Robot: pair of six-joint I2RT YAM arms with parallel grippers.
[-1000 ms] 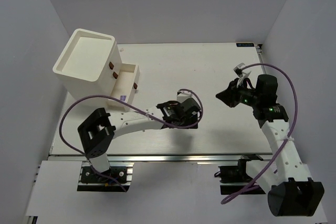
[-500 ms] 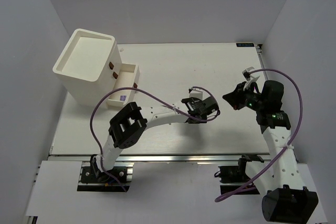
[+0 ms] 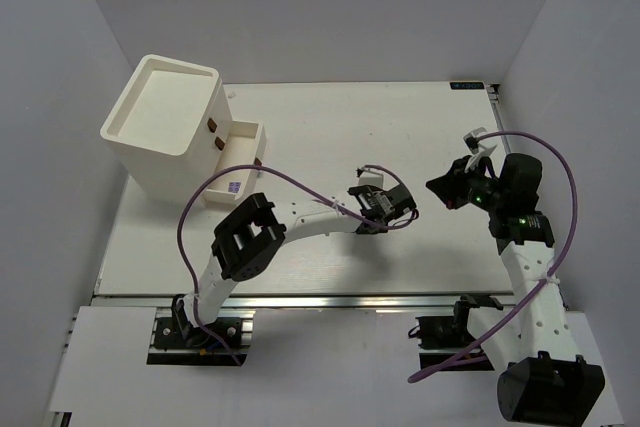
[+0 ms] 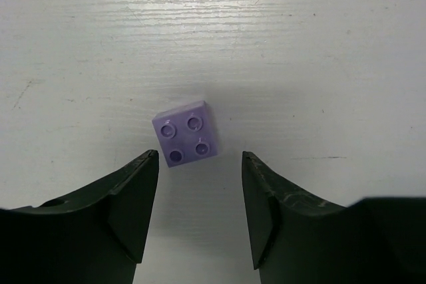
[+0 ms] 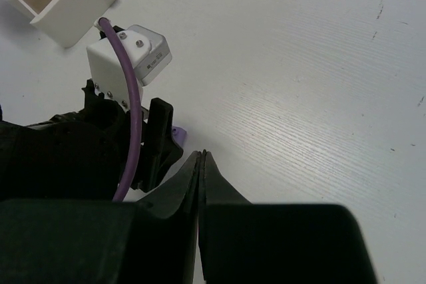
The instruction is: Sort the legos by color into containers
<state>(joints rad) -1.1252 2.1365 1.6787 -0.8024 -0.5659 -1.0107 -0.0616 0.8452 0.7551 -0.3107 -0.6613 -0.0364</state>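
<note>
My left pincer (image 4: 198, 161) is open and holds nothing. Its two fingers stand on either side of the lower edge of the lavender lego (image 4: 187, 134), and neither finger touches it. The lego lies studs-up on the desk (image 4: 319, 44) at the centre of the left wrist view, turned slightly askew to the fingers. The gap is wider than the lego. I judge this spacing is set so the fingers can bracket it without knocking it. On closing, the askew faces may rotate it.

My right pincer (image 5: 202, 156) is closed, with nothing visible between its tips. It sits at centre right of the top view, apart from the left, which I judge keeps the pick area free.

The open drawer (image 3: 243, 147) projects from the box (image 3: 160, 117) at upper left, well apart from the lego.
</note>
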